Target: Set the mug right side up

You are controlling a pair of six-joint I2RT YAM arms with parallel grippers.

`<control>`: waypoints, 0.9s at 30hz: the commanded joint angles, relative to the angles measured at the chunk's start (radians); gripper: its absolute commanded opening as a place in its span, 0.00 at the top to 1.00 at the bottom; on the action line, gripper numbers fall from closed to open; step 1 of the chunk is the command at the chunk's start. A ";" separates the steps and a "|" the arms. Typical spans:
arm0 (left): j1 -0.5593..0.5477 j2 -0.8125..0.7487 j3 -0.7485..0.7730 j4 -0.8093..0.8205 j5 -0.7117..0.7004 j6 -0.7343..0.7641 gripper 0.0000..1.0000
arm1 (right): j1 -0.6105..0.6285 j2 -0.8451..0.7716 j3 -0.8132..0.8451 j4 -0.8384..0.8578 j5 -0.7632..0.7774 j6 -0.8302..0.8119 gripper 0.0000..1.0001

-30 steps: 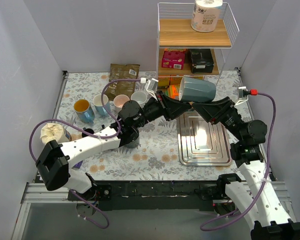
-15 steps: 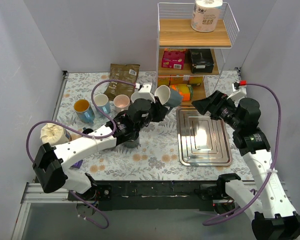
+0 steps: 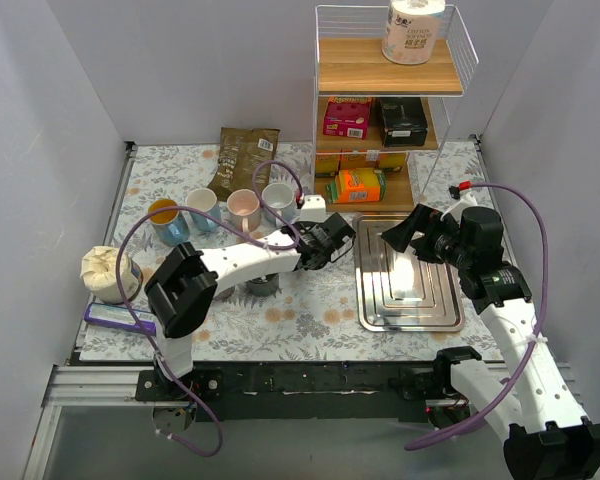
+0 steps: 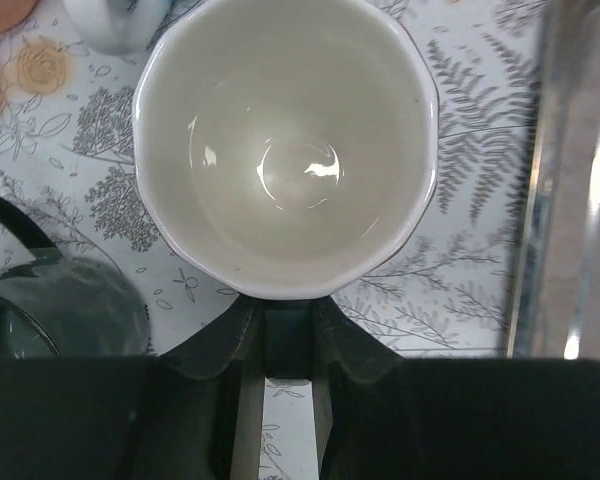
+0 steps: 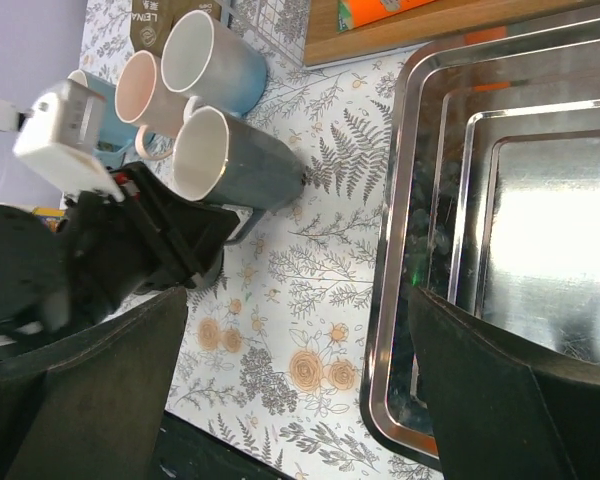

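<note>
The mug (image 4: 285,140) is standing mouth up in the middle of the left wrist view, its pale inside facing the camera. In the right wrist view it is sitting at upper left, seemingly resting on the floral cloth (image 5: 310,270), just beside the steel tray (image 5: 430,200). The turning is looking done and the set-down is finishing; the next move is calling for parting the jaws and lifting away without tipping it. The left gripper (image 4: 285,330) is clamping the mug's near side, probably the handle, though that is hidden. The right gripper (image 5: 298,300) is hanging wide apart and empty over the tray
</note>
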 commanded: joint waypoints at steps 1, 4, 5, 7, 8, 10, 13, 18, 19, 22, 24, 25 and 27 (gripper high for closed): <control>-0.013 0.029 0.143 -0.226 -0.215 -0.139 1.00 | 0.002 -0.017 0.001 0.025 0.008 -0.029 0.02; -0.013 0.056 0.158 -0.266 -0.225 -0.166 1.00 | 0.000 -0.011 -0.010 0.034 0.002 -0.029 0.02; -0.013 0.064 0.165 -0.275 -0.226 -0.176 1.00 | 0.002 -0.009 -0.011 0.036 -0.003 -0.029 0.02; -0.013 0.079 0.169 -0.303 -0.216 -0.212 1.00 | 0.002 -0.001 -0.014 0.036 -0.007 -0.029 0.02; -0.015 0.086 0.174 -0.315 -0.213 -0.224 1.00 | 0.002 0.000 -0.016 0.034 -0.007 -0.029 0.02; -0.016 0.093 0.191 -0.353 -0.205 -0.253 1.00 | 0.000 0.003 -0.020 0.034 -0.009 -0.029 0.02; -0.019 0.096 0.200 -0.373 -0.185 -0.259 1.00 | 0.002 0.005 -0.027 0.042 -0.018 -0.027 0.02; -0.036 0.098 0.209 -0.403 -0.159 -0.273 1.00 | 0.002 0.006 -0.030 0.051 -0.030 -0.026 0.02; -0.041 0.098 0.211 -0.407 -0.157 -0.278 1.00 | 0.002 0.006 -0.033 0.051 -0.032 -0.023 0.02; -0.060 0.098 0.212 -0.418 -0.144 -0.294 1.00 | 0.002 0.005 -0.039 0.052 -0.040 -0.023 0.02; -0.082 0.099 0.214 -0.423 -0.145 -0.294 0.99 | 0.002 -0.001 -0.045 0.055 -0.043 -0.020 0.02; -0.088 0.101 0.217 -0.427 -0.147 -0.298 0.97 | 0.002 -0.004 -0.048 0.059 -0.044 -0.016 0.02; -0.105 0.103 0.217 -0.427 -0.145 -0.305 0.93 | 0.002 -0.007 -0.057 0.068 -0.050 -0.010 0.02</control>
